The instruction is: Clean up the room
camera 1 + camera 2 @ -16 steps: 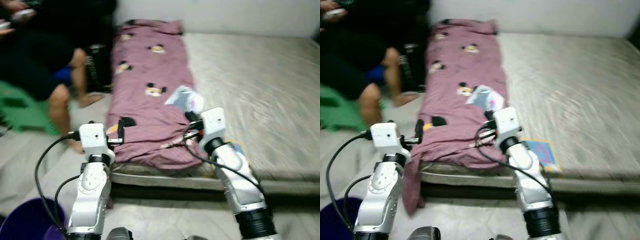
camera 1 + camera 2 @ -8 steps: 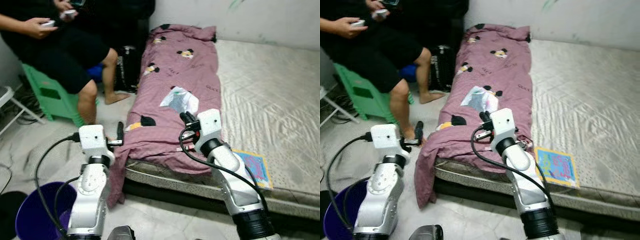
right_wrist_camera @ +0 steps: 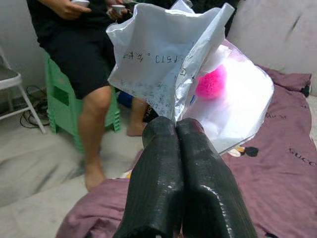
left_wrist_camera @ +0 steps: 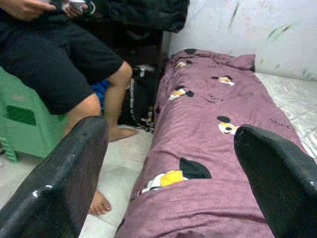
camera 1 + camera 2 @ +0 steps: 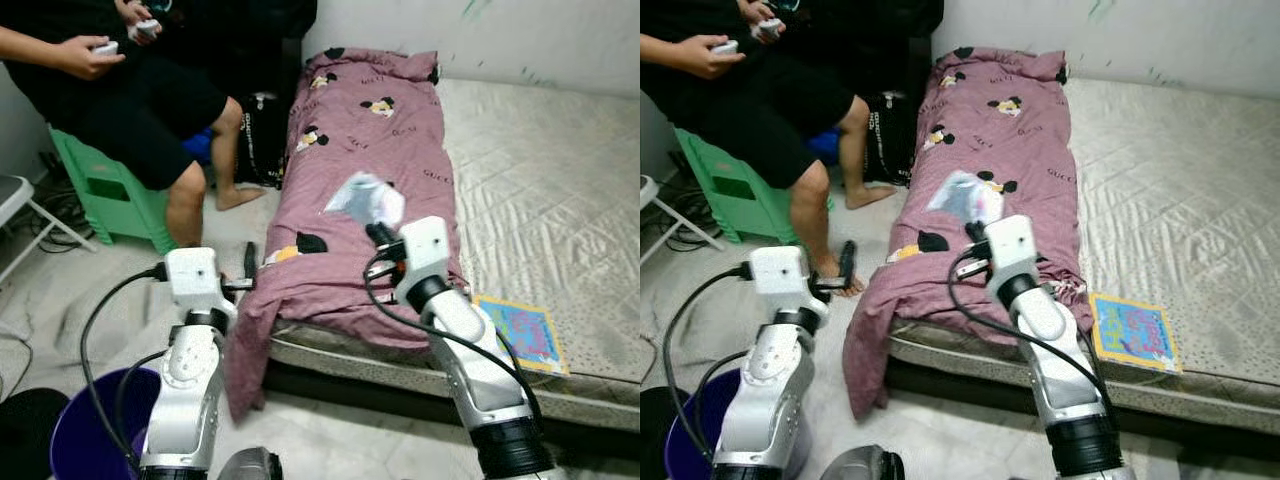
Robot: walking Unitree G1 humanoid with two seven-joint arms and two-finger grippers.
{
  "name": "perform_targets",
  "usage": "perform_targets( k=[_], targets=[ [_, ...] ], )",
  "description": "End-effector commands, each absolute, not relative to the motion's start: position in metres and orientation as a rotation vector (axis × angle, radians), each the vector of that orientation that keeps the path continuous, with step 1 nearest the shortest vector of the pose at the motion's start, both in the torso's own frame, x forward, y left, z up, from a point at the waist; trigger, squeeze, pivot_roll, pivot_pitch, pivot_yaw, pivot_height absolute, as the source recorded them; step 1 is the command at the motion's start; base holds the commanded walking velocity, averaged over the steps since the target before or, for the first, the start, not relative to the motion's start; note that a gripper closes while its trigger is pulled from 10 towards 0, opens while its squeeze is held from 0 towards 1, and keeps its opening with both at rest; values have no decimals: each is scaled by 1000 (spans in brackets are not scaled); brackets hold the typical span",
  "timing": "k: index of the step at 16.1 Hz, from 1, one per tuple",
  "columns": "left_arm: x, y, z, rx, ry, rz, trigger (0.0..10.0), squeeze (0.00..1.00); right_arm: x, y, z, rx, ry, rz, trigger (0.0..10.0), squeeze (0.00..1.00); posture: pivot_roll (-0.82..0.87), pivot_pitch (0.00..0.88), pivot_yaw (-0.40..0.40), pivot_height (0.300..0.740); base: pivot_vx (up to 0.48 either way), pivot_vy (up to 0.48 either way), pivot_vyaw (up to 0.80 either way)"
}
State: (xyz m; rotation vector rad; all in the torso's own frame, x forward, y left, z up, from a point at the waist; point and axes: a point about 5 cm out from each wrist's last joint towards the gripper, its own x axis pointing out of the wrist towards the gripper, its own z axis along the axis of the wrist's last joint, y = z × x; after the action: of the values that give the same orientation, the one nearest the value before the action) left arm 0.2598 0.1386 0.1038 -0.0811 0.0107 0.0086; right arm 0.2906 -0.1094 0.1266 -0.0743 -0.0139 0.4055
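Note:
My right gripper is shut on the edge of a crumpled silvery plastic bag with something pink inside. It holds the bag up just above the mauve cartoon-print blanket, near the mattress's front corner. My left gripper is open and holds nothing. It hovers over the floor beside the blanket's hanging corner, and the blanket lies ahead between its fingers. A purple bucket stands on the floor by my lower left.
A person sits on a green stool at the left, holding small devices, one bare foot near the bed. A black bag stands by the bed. A colourful book lies on the grey mattress. A folding chair is at far left.
The whole picture has shifted and sharpened as the camera moved, bringing the person and the bucket further into view. Both arms have moved a little; the right gripper stays shut on the bag.

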Motion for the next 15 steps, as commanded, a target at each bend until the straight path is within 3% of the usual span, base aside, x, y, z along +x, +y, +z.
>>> perform_targets(
  k=[1, 3, 10, 15],
  targets=[
    [260, 140, 104, -76, 11, 15, 10000, 0, 290, -108, 126, -66, -16, 415, 10000, 0, -51, 0, -1, 740, 0, 0, 0],
    [260, 139, 104, -76, 8, 3, 10000, 0, 288, -106, 127, -93, -40, 432, 10000, 0, -56, 0, 3, 740, 0, 0, 0],
    [258, 136, 107, -95, -16, -43, 10000, 0, 287, -106, 126, -83, -39, 442, 10000, 0, -59, 0, 2, 740, 0, 0, 762],
    [258, 136, 106, -100, -17, -49, 10000, 0, 287, -107, 126, -71, -40, 439, 10000, 0, -64, 0, 3, 740, 0, 0, 0]
  ],
)
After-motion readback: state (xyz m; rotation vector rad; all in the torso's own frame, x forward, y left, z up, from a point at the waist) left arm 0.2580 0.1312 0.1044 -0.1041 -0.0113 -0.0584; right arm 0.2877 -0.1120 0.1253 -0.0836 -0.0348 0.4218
